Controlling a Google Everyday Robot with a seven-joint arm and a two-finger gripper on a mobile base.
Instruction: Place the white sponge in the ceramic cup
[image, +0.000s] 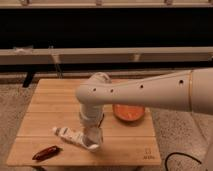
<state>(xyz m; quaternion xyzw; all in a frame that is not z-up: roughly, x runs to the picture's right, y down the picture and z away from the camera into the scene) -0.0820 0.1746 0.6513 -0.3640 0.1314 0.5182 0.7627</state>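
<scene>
A white elongated thing, seemingly the white sponge (67, 133), lies on the wooden table (50, 100) at the front left. My gripper (92, 140) points down at the sponge's right end and covers that end. An orange ceramic cup (129, 113) stands at the middle right of the table, its upper edge hidden by my white arm (145, 92).
A dark red-brown object (46, 152) lies near the table's front left corner. A dark wall with a pale rail (60, 54) runs behind the table. A black cable (180, 159) lies on the floor at the front right.
</scene>
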